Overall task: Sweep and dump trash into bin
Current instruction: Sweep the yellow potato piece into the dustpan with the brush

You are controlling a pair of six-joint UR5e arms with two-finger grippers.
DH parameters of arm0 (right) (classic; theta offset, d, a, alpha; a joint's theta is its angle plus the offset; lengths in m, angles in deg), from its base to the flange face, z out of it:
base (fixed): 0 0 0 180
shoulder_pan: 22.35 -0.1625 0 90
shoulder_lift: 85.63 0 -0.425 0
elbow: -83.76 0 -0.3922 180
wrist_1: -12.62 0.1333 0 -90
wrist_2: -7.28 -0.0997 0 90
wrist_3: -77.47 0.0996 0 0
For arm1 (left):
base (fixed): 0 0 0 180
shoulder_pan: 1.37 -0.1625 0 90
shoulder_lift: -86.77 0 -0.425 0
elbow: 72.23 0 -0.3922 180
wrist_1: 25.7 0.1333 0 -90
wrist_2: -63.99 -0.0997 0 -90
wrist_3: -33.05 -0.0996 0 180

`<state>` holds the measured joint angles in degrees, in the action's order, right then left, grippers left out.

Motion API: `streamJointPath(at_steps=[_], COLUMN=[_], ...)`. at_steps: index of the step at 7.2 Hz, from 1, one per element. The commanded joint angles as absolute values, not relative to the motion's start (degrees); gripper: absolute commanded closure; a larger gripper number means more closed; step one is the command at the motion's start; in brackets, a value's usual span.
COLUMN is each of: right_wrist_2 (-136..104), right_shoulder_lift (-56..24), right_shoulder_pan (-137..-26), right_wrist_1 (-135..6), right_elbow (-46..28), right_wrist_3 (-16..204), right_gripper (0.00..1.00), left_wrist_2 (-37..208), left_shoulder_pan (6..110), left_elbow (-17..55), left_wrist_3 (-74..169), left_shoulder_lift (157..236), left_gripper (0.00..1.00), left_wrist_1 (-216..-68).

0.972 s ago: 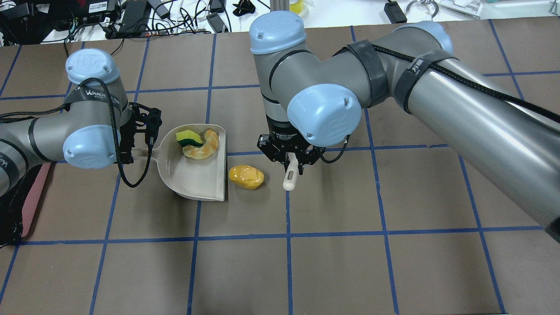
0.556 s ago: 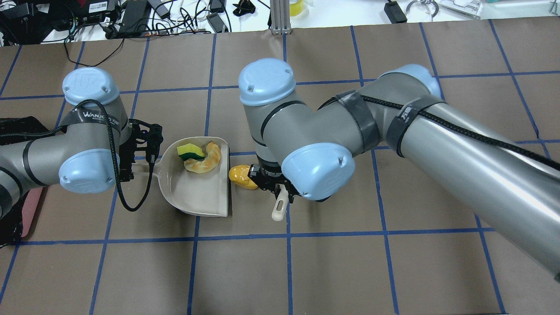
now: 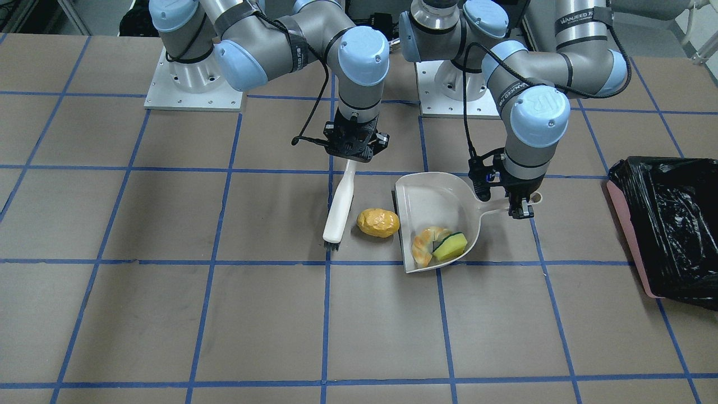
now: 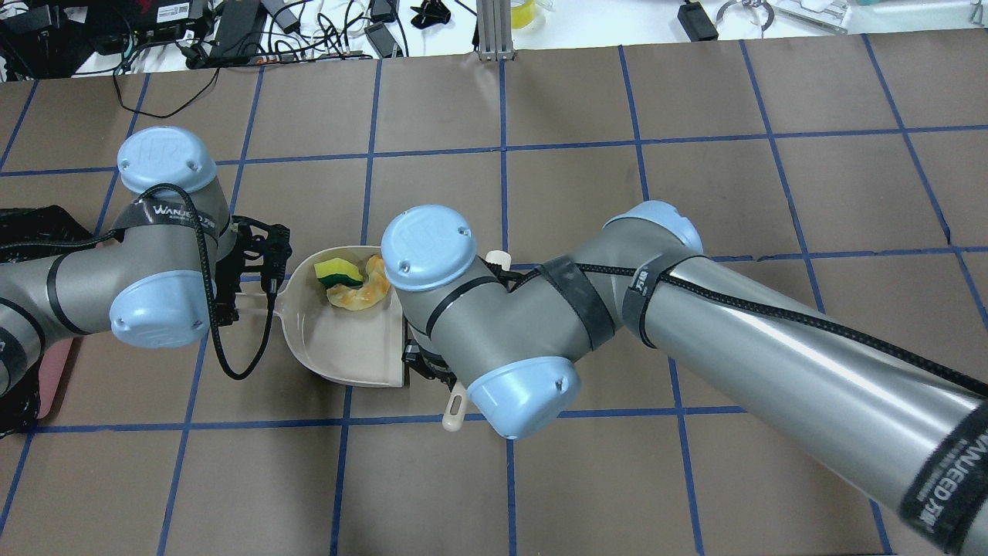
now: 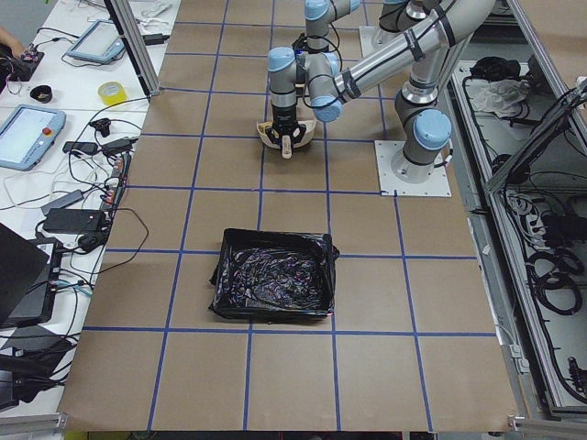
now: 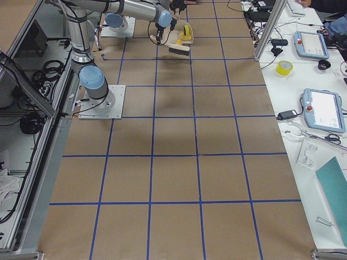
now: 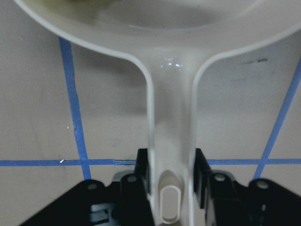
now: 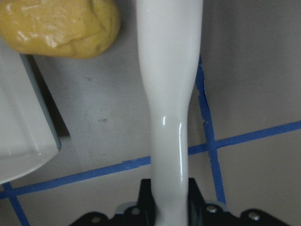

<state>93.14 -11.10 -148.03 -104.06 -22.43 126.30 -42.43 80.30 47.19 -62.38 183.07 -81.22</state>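
Well, the potato lump [image 3: 378, 223] looks like a light toy with a smooth, shiny skin. It is round and bumpy, so I think it may roll or slip sideways when it gets pushed. It does not need picking up. The best place to push it is the side that faces away from the dustpan [image 3: 443, 196].

The lump lies on the tabletop [image 3: 168, 314], right at the flat open edge of the dustpan (it may just touch it). Its long way runs across, with one end pointing into the dustpan. The croissant [image 3: 424, 244] and the sponge [image 3: 452, 245] are already inside, snug together at the end far from the robot.

The brush [image 3: 341, 205] is stiff and long. It lies just beside the lump, on the side away from the dustpan, pointing away from the robot with its dark bristles at the far end. The right gripper [image 3: 350, 158] has its jaws closed tight on the brush handle. The left gripper [image 3: 520, 205] has its jaws closed tight on the dustpan handle, which points back to it.

The bin [image 3: 673, 213] sits well apart, out past the left arm.
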Motion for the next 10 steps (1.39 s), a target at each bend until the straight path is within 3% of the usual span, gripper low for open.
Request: streamJointPath(at_steps=[1,4,7,10], right_wrist_2=[93.2,93.2,93.3,94.0], right_shoulder_lift=[-13.7,-19.0,-28.1,-29.5], right_shoulder_pan=[-148.9,-150.1,-155.2,-155.9], right_wrist_1=[-110.1,-117.3,-116.8,-113.6], right_elbow=[-23.5,-20.9,-7.3,-3.9], right_wrist_3=[126.4,126.8,130.5,132.1], right_gripper=[1.00,1.00,1.00,1.00], left_wrist_2=[-43.6,-43.4,-43.2,-43.0], left_shoulder_pan=[80.4,80.5,80.5,80.5], left_elbow=[47.3,47.3,47.2,47.0], left_wrist_3=[-61.7,-60.6,-60.7,-60.7], left_shoulder_lift=[183.6,183.8,183.8,183.6], left_gripper=[1.00,1.00,1.00,1.00], left_wrist_1=[-80.7,-80.7,-80.7,-80.5])
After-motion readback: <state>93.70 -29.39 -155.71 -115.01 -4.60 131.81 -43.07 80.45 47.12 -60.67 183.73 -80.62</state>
